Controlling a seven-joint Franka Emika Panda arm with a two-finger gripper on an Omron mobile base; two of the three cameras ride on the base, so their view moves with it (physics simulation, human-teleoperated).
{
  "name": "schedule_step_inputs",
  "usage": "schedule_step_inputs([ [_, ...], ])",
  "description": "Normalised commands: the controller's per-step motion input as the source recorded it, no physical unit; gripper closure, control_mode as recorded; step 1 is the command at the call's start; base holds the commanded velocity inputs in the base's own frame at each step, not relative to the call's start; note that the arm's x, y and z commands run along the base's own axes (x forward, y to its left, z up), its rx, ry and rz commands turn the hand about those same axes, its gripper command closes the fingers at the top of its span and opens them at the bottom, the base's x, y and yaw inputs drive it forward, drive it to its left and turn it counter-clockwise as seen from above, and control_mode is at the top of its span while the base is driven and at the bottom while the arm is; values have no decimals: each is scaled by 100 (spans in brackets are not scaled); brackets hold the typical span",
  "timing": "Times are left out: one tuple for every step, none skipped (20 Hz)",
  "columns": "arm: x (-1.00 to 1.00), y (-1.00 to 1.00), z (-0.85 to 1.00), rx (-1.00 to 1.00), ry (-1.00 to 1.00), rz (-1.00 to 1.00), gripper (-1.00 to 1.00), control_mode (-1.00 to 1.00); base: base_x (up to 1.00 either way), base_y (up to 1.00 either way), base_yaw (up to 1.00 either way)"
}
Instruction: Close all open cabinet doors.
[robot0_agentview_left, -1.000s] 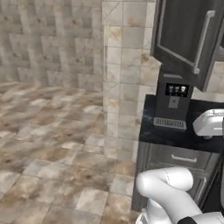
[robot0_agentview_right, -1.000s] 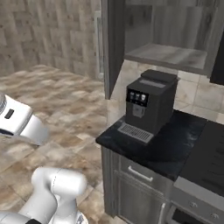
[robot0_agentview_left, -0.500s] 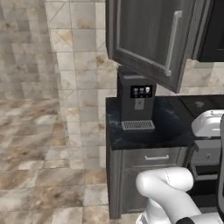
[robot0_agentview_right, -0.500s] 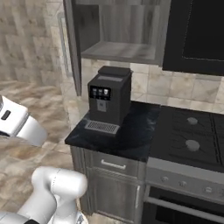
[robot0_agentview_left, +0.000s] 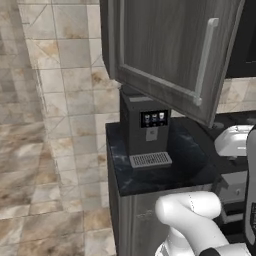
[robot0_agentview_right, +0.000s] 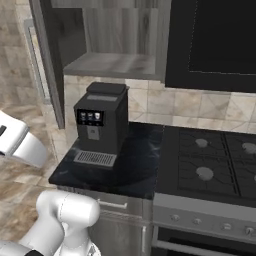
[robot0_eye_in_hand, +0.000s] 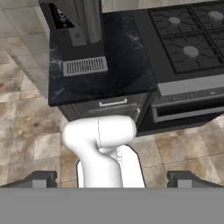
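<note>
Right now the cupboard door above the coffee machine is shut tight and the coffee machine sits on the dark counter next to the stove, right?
Not quite. The cabinet door above the coffee machine is swung open, not shut; the right base view shows the bare shelf inside behind it. The rest holds: the coffee machine sits on the dark counter next to the stove.

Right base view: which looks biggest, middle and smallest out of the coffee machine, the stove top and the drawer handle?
1. Stove top, biggest.
2. Coffee machine, which stands farther from the camera than the stove top.
3. Drawer handle, smallest.
</note>
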Motion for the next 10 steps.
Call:
schedule_step_inputs([
  [0, 0, 0, 0, 0, 0, -100, 100, 31, -24, -21],
  [0, 0, 0, 0, 0, 0, -100, 100, 30, -24, -21],
  [0, 0, 0, 0, 0, 0, -100, 100, 25, -21, -22],
  [0, 0, 0, 0, 0, 0, -100, 100, 13, -22, -24],
  [0, 0, 0, 0, 0, 0, -100, 100, 6, -28, -25],
  [0, 0, 0, 0, 0, 0, -100, 100, 4, -29, -25],
  [0, 0, 0, 0, 0, 0, -100, 100, 8, -26, -25],
  [0, 0, 0, 0, 0, 0, -100, 100, 11, -24, -26],
  [0, 0, 0, 0, 0, 0, -100, 100, 10, -24, -27],
  [0, 0, 0, 0, 0, 0, -100, 100, 12, -24, -27],
])
